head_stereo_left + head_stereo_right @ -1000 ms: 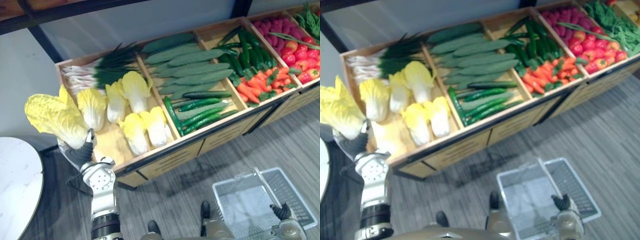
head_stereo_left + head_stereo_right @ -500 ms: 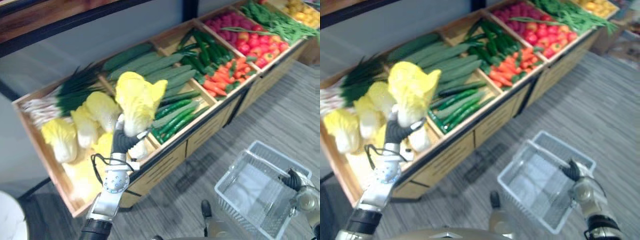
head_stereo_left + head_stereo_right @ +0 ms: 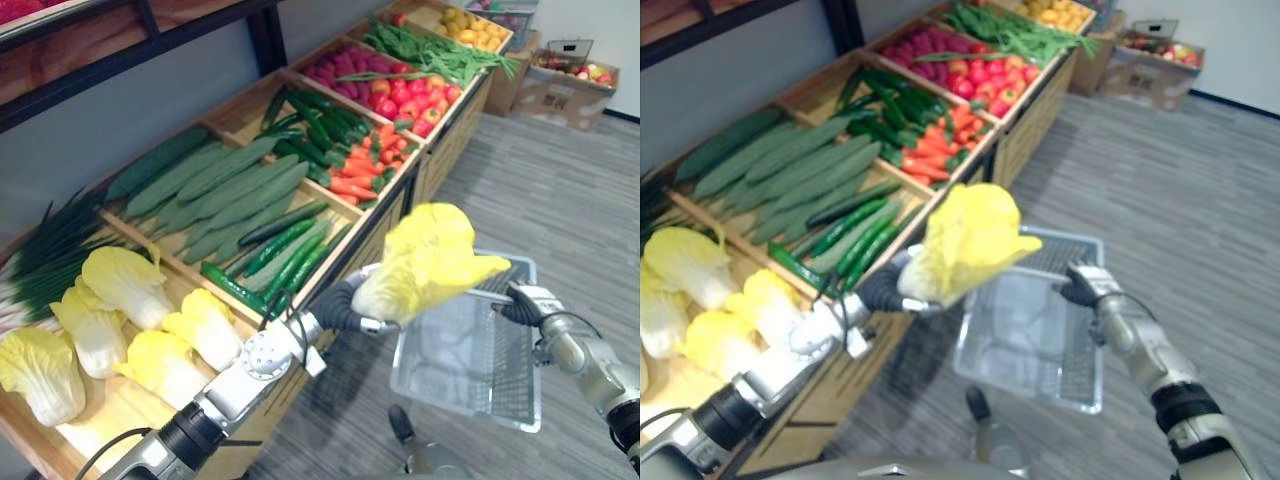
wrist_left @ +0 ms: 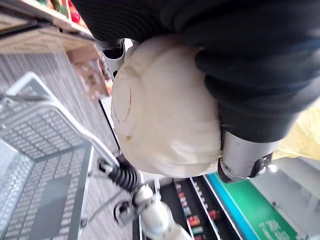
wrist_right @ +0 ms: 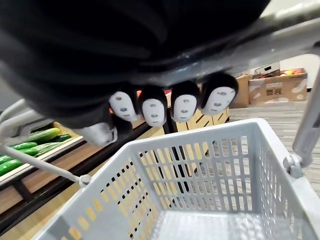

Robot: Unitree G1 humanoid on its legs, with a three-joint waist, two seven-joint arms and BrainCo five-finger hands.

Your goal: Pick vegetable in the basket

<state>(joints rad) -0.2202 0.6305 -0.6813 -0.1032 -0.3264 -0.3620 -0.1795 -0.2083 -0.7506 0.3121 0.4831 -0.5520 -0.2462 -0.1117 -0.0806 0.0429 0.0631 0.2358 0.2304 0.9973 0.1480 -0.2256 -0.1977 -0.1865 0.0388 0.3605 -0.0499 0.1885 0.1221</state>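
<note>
You have the yellow leafy napa cabbage point(image 3: 432, 262) up in the air in the left hand point(image 3: 338, 303). It sits just right of the wooden vegetable stand point(image 3: 448, 145), at the left rim of the grey plastic shopping basket point(image 3: 470, 350), with its leaves pointing towards the basket. In the left wrist view the fingers point(image 4: 243, 156) are curled round the cabbage's pale stalk end. Your right hand point(image 3: 522, 302) is at the basket's right side, its fingers point(image 5: 152, 111) wrapped over the grey handle bar point(image 5: 280, 27). Grey striped floor point(image 3: 570, 190) lies beneath. In the stand, more yellow cabbages point(image 3: 125, 290) lie in the near left compartment. Farther along come long green cucumbers point(image 3: 220, 190), orange carrots point(image 3: 360, 175) and red round vegetables point(image 3: 410, 95).
</note>
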